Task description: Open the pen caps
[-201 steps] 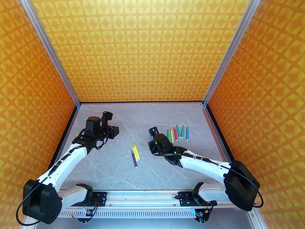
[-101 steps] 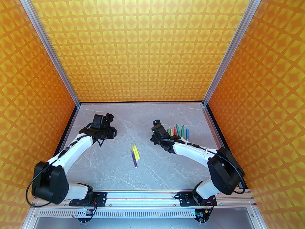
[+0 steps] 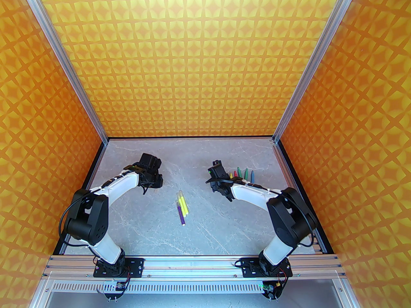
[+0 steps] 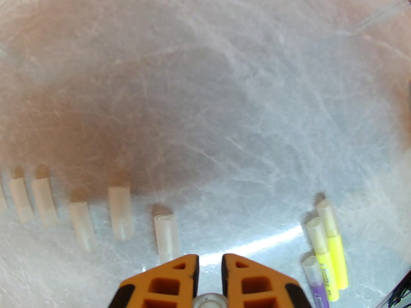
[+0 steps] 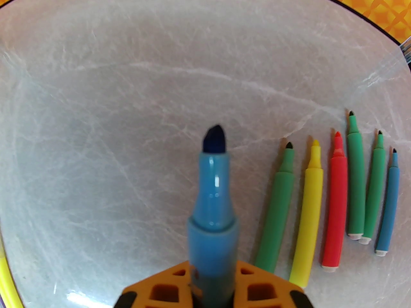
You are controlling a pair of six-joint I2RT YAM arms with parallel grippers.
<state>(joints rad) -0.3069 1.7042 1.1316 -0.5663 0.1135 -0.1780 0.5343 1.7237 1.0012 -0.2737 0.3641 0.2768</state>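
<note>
Top view: grey marbled surface (image 3: 199, 236), orange-patterned walls around it. Three capped pens (image 3: 182, 208), two yellow and one purple, lie side by side mid-surface, well apart from both arms. Uncapped pens (image 3: 246, 173) sit in a row toward the far right corner, the row's near part hidden behind the R forearm. L gripper (image 3: 154, 181) is low over the left-far area w/ elbow bent high; R gripper (image 3: 217, 173) is just left of the uncapped row. Can't read either set of jaws from here. L wrist view: pen caps (image 4: 121, 212) lie in a loose row on the surface, apart from each other, open ends facing away from the cam; the nearest one is just beside the L gripper (image 4: 210, 261). Orange jaws are nearly together, clenched on a held cap (image 4: 208, 301) whose pale round end shows btwn them. Capped pens (image 4: 332, 258) are at lower right. R wrist view: R gripper (image 5: 213, 265) jaws grasp a blue pen (image 5: 213, 204) by the barrel, dark tip bare and pointing away. To its right are the uncapped pens (image 5: 337, 201): green, yellow, red, green, green, blue, tips pointing away.
</note>
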